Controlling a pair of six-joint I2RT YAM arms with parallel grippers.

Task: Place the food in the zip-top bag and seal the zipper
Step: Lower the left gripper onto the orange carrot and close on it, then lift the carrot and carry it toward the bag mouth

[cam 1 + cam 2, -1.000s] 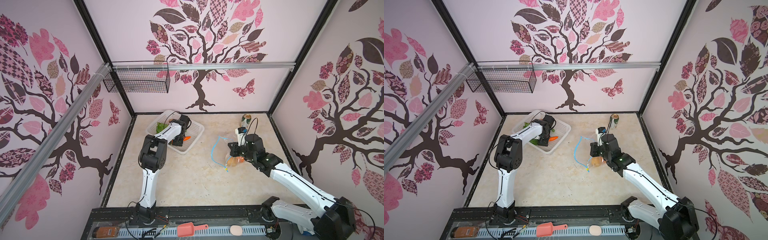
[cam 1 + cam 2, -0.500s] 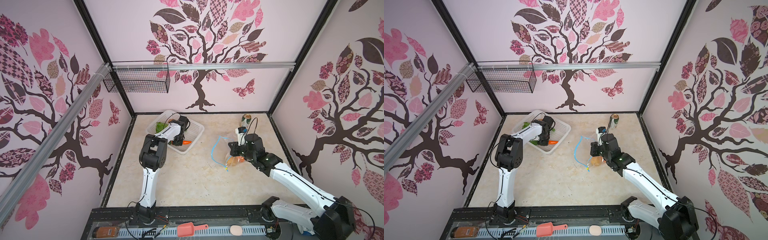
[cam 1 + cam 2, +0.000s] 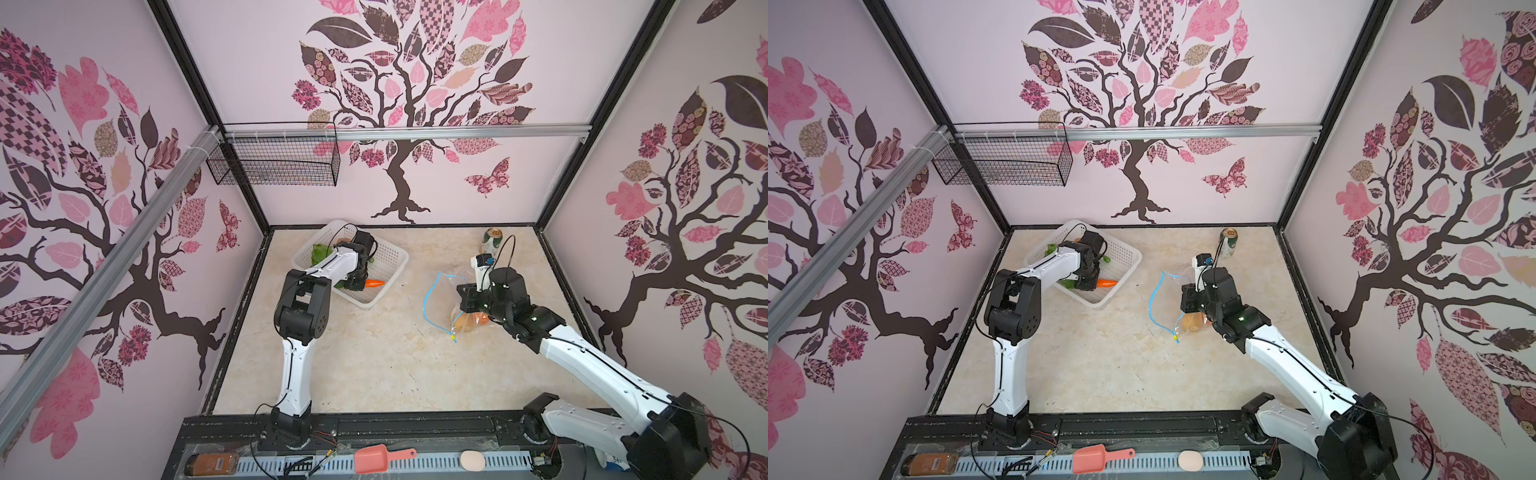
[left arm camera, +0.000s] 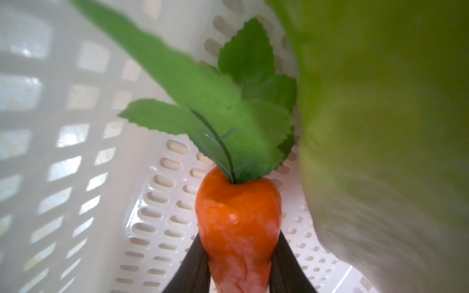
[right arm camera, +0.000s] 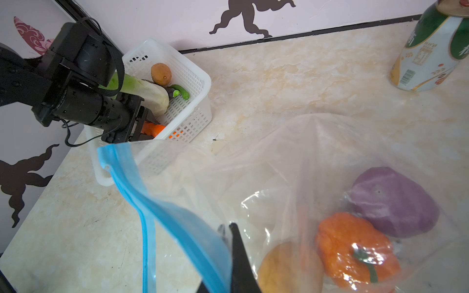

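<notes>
Left wrist view shows my left tool (image 4: pixel 241 269) clamped on the carrot (image 4: pixel 238 223), a finger pressed to each side of its orange body; a second ago those jaws stood wide, so the grasp has only just been made; the carrot is not yet out of the white basket (image 4: pixel 157 203), close beside the napa cabbage (image 4: pixel 380 126), near the far left corner of the table (image 3: pixel 374 365); in a top view the zip-top bag (image 3: pixel 446 291) sits toward the table's right edge; my right tool (image 5: pixel 228 228) is pinched together on its mouth by the blue zipper (image 5: pixel 162 210), holding it open; pumpkin (image 5: pixel 355 251), onion (image 5: pixel 396 203) and one potato (image 5: pixel 289 266) are already inside; I judge the carrot ready to lift and carry across; the cabbage, a second potato (image 5: pixel 161 73) and the eggplant (image 5: pixel 169 90) are left in the basket.
</notes>
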